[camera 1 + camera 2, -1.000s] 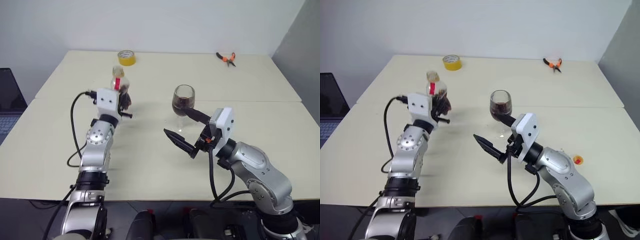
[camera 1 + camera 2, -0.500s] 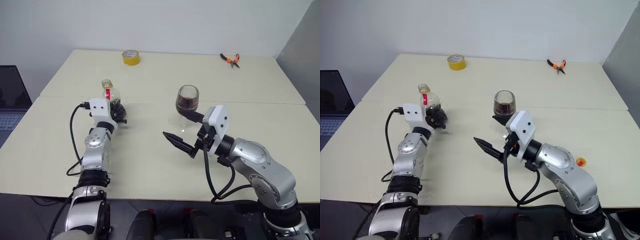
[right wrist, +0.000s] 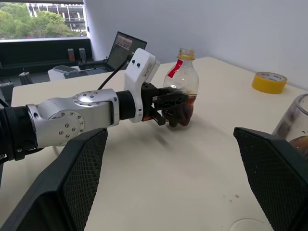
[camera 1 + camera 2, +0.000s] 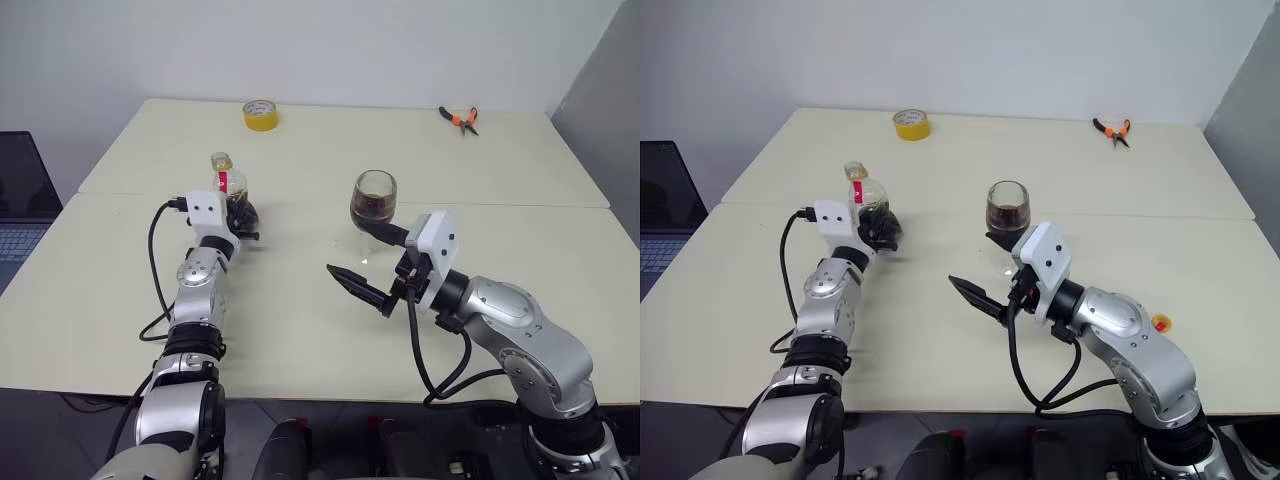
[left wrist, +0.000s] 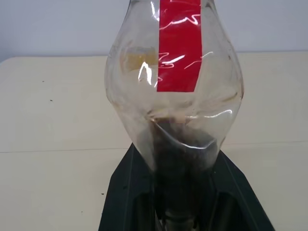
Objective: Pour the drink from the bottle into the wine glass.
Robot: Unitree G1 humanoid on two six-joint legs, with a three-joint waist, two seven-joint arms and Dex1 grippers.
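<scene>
The wine glass (image 4: 374,198) already holds drink, the left gripper (image 4: 243,216) clasps the near-empty bottle (image 4: 229,187) upright left of it, and the right gripper (image 4: 372,266) gapes wide.

Two cream tables (image 4: 480,150) abut along a seam, set against a plain white wall (image 4: 320,45). Left of the tables, an open laptop (image 4: 20,200). Beyond the tables, a window (image 3: 43,19) shows trees and buildings.

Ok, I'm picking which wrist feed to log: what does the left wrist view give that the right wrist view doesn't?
Left wrist: the bottle close up, its dented wall and dark dregs. Right wrist: the wine glass, yellow tape roll, laptop. Both: the bottle upright in the left gripper, its red label, the table.
</scene>
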